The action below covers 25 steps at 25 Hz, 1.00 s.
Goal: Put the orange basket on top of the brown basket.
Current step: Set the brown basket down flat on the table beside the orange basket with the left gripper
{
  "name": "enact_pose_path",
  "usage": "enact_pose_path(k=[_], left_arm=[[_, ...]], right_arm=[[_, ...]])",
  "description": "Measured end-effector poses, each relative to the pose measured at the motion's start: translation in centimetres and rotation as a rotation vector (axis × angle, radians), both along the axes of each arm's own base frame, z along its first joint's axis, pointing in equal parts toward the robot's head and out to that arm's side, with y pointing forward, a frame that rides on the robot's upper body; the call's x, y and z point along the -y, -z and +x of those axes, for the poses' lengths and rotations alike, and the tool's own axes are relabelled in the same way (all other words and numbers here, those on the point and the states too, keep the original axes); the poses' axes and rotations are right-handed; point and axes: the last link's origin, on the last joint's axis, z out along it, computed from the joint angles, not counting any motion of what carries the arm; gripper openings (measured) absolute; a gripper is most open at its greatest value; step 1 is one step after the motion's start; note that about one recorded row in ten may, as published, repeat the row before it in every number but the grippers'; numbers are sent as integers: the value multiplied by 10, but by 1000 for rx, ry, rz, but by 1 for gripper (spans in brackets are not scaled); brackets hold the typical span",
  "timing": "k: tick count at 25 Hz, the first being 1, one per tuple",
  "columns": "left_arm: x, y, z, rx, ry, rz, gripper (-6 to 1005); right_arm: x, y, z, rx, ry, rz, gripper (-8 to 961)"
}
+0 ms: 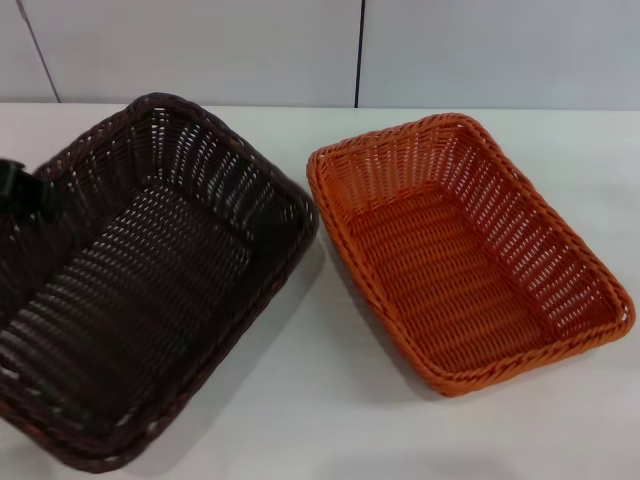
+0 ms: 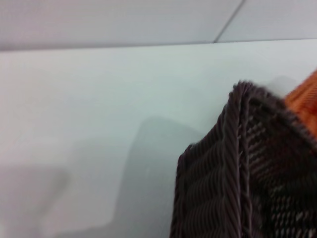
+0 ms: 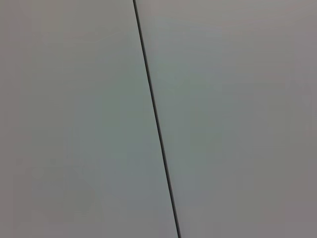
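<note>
The brown basket (image 1: 150,280) fills the left of the head view, tilted and raised off the table, with a wide shadow under its right side. My left gripper (image 1: 20,188) shows as a black part on the basket's left rim and is shut on it. The left wrist view shows one corner of the brown basket (image 2: 237,173) close up, with a bit of the orange basket (image 2: 304,101) behind it. The orange basket (image 1: 465,250) rests flat on the table at the right, empty, its near-left rim close to the brown basket's right corner. My right gripper is out of view.
The white table (image 1: 330,400) runs to a pale panelled wall (image 1: 200,50) at the back. The right wrist view shows only a plain pale surface with a dark seam (image 3: 156,119).
</note>
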Motion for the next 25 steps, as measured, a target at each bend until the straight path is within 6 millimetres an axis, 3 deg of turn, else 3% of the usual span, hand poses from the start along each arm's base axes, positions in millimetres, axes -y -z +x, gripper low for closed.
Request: enact_pose_path(k=[1,4,13,14,15,18,22,23,25], left_arm=[[0,0,0,0,0,0,212],[0,-35,29,19,142,-54,211],[-3,-37,44,72,223,-175,211],[-12,-17,45,94,226,-292,211],[-12,-17,45,94,226,-292,211],[-25,21,43,42,205,-385,212],[-34,39,48,43,201,-382,212],[-41,55,60,49,219,-386,212],[-44,64,69,49,236,-389,212]], right_arm=[[0,0,0,-1,1,-1,766],[2,1,2,-2,4,-1,765],[3,2,4,-4,9,-4,764],[4,2,4,-5,11,-5,763],[4,3,5,-6,12,-6,763],[6,3,7,-8,18,-7,763],[9,5,10,-11,29,-11,762],[10,6,11,-12,31,-12,762],[10,7,11,-14,34,-14,761]])
